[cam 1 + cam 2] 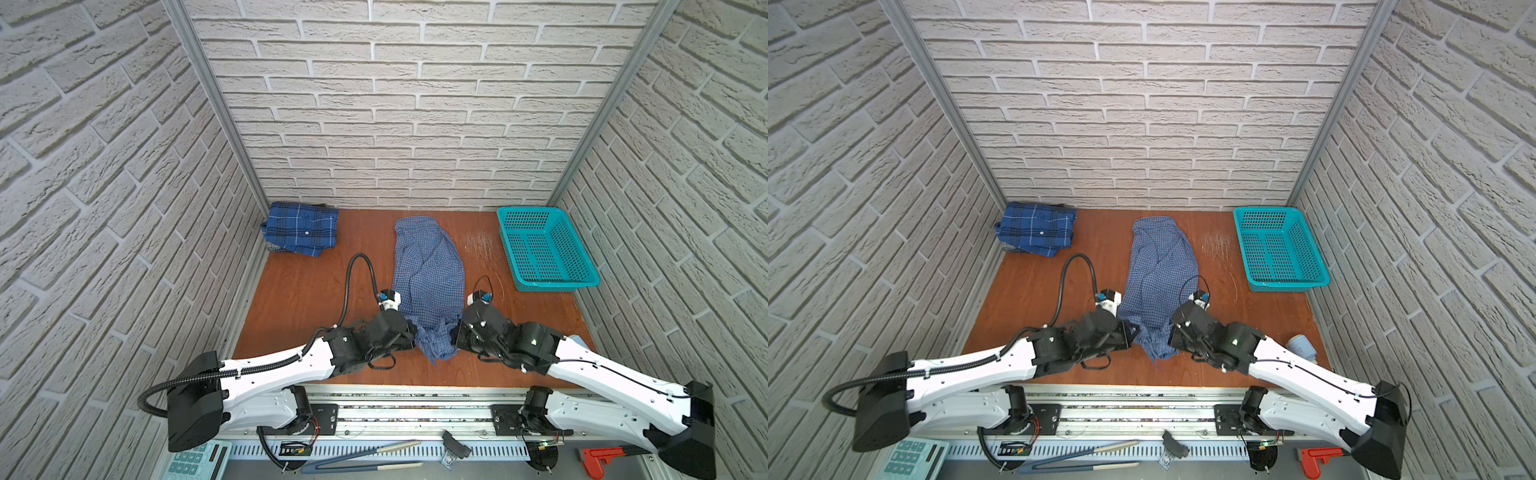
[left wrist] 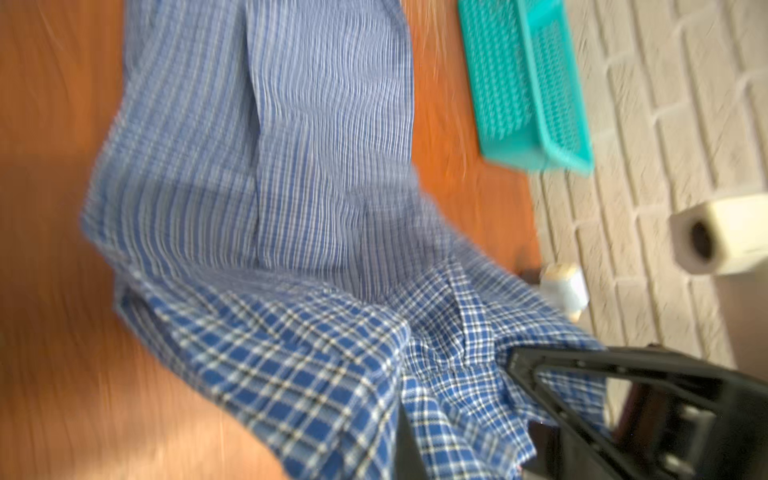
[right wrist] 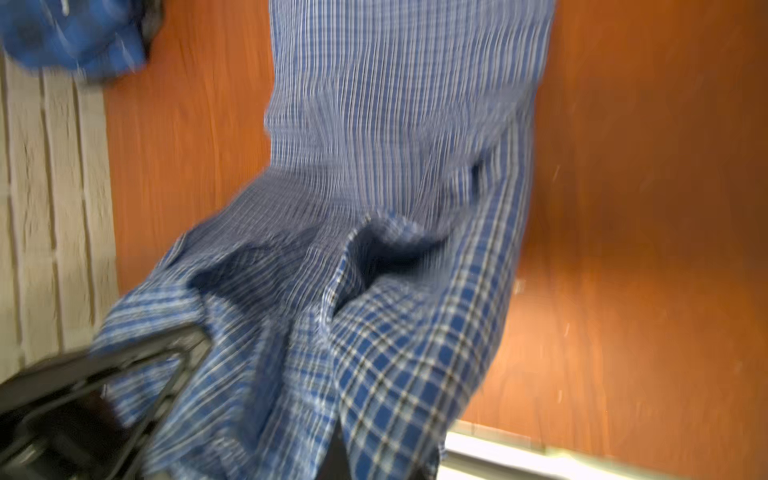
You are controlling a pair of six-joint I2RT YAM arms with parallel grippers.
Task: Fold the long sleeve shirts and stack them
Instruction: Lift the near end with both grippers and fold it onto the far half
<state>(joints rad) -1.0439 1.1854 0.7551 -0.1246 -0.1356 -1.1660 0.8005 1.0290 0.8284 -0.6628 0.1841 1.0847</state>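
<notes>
- The dark plaid shirt (image 1: pixel 301 228) lies folded in the far-left corner of the desk (image 1: pixel 299 299); to my eye that one is done and marks the place for the stack.
- The small-check light blue shirt (image 1: pixel 428 270) lies as a long, narrow band down the middle of the desk, from near the far edge toward the near edge, well apart from the plaid one and from the teal perforated basket (image 1: pixel 557 286) in the far-right corner.
- The left gripper (image 1: pixel 409 334) is pinched closed on the left side of that band's near end, with the cloth bunched at its black fingers (image 2: pixel 540 365).
- The right gripper (image 1: pixel 455 332) is likewise clamped tight on the right side of the same end, and cloth drapes over its fingers (image 3: pixel 174 345).
- Both wrist views are smeared. They show the fabric rising from the desk to the jaws, so the near end seems lifted a little.
- Whether this end is the hem or the collar I cannot tell.
- Step in hand, as I judge it: the lengthwise fold of the second shirt, with both corners gripped.
- The next move calls for raising both corners level and carrying them together toward the far end, keeping their spacing so the crease lies square, then laying them down before letting go.
- After that, stacking on the plaid shirt remains.
</notes>
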